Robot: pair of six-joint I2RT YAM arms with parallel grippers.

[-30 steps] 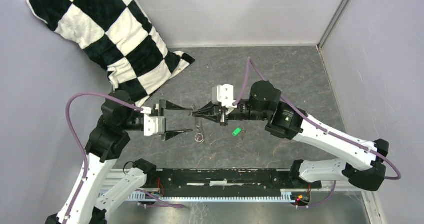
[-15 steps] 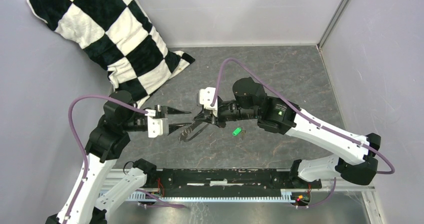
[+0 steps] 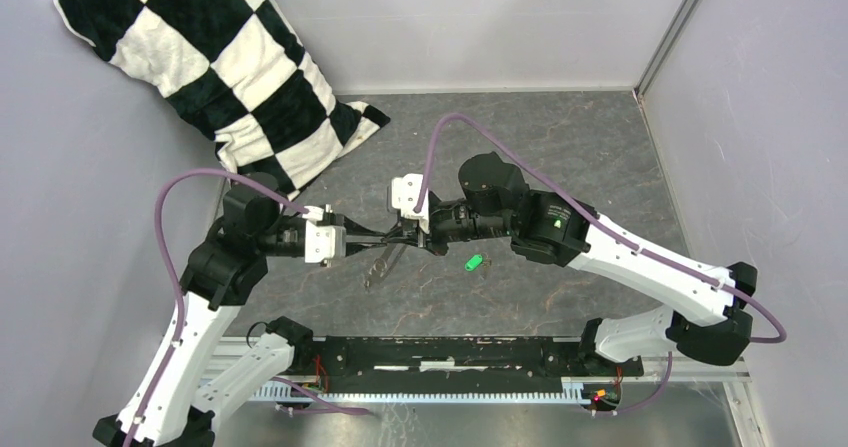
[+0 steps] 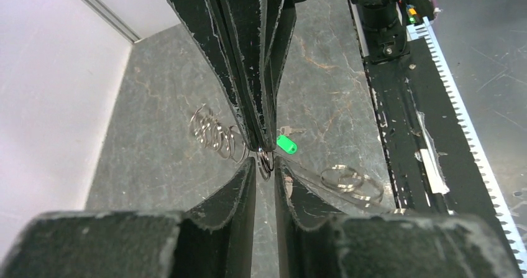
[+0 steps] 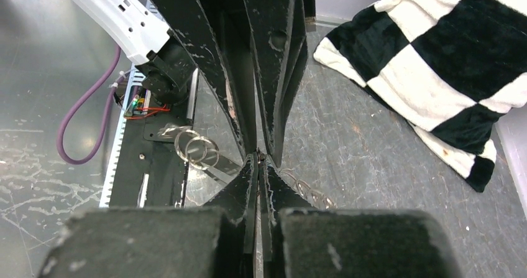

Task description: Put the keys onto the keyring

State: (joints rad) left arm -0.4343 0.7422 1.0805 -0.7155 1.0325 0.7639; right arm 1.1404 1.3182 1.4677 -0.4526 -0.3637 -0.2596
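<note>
The keyring (image 3: pixel 379 267) is a thin silvery loop that hangs down from the point where the two grippers meet tip to tip. My right gripper (image 3: pixel 402 239) is shut on its wire, which shows as a thin metal strip between the pads (image 5: pixel 258 158). My left gripper (image 3: pixel 384 239) has narrowed onto a small ring of it (image 4: pixel 265 161), which fills the slim gap between the tips. A row of small rings (image 4: pixel 214 132) strung on the loop trails to the left. The keys, with a green tag (image 3: pixel 474 262), lie loose on the table just right of the grippers (image 4: pixel 285 143).
A black-and-white checkered pillow (image 3: pixel 220 57) leans in the far left corner. A black rail (image 3: pixel 450 352) runs along the near edge between the arm bases. Grey walls close in the left, back and right sides.
The left gripper is still at the right gripper's tip and its jaws have closed from wide to a narrow gap. The right gripper turned a little with the keyring, which swung beneath it.
</note>
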